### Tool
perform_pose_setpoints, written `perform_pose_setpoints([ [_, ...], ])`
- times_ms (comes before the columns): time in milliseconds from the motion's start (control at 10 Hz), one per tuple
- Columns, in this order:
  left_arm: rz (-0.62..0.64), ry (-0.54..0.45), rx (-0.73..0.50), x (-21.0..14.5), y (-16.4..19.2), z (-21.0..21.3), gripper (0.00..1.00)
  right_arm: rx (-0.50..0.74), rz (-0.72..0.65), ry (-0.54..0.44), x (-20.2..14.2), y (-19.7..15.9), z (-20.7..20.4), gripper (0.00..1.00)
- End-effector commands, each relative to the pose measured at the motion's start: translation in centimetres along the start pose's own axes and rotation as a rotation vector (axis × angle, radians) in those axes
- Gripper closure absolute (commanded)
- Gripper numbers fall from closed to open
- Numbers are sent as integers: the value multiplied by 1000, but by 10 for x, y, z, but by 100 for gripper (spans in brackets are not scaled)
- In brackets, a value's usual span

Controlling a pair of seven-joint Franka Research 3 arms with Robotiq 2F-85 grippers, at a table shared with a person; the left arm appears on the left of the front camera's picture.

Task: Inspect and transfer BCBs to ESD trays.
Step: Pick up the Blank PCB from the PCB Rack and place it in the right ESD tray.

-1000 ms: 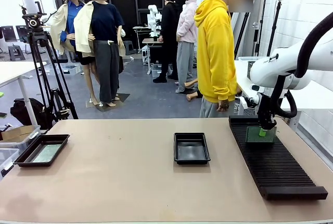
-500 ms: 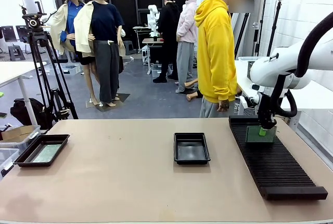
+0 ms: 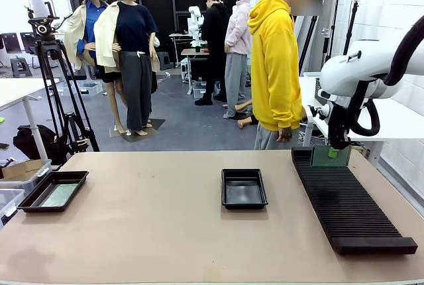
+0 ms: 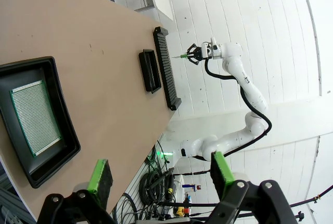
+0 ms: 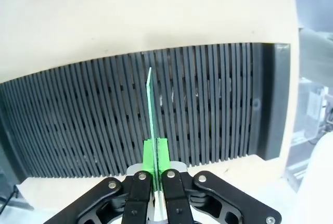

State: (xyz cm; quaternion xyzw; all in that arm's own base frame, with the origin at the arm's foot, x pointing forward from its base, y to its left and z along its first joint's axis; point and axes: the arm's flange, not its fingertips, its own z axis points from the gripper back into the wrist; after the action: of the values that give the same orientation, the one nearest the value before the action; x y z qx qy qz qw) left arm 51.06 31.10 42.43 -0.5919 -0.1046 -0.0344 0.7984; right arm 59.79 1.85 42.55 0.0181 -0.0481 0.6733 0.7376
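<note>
The right pincer is shut on a board, which is gripped by one edge between the green pads and seen edge-on as a thin green line. The board is held upright over the rack. Whether its lower edge is clear of the slots cannot be told. In the front view the same pincer is seen at the rack's far end, and the board is partly covered by the fingers.

The left pincer is held high above the surface, its jaws wide apart with nothing between them. Below it the left tray is cut off by the picture's edge, and a second board lies flat on its floor. Farther off, the middle tray is seen beside the rack — too small for its inside to be made out.

From the front, the middle tray sits well apart from the left tray. A person in a yellow hoodie stands at the far edge, legs hidden by the surface.
</note>
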Motion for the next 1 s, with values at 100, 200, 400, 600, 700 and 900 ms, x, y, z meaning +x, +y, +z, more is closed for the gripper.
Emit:
perform_pose_setpoints([
  [100,-1,-6,11,0,-2,1,0,-23,-28,34,11,31,20,100],
  [200,-1,-6,11,0,-2,1,0,-23,-61,37,15,39,28,100],
  [400,-1,-6,11,0,-2,1,0,-36,-199,57,26,53,39,100],
  [600,-1,-6,11,0,-2,1,0,-43,-393,15,41,63,42,100],
  [700,-1,-6,11,0,-2,1,0,-45,-502,-1,53,71,44,100],
  [900,-1,-6,11,0,-2,1,0,-84,-686,-1,77,88,39,100],
])
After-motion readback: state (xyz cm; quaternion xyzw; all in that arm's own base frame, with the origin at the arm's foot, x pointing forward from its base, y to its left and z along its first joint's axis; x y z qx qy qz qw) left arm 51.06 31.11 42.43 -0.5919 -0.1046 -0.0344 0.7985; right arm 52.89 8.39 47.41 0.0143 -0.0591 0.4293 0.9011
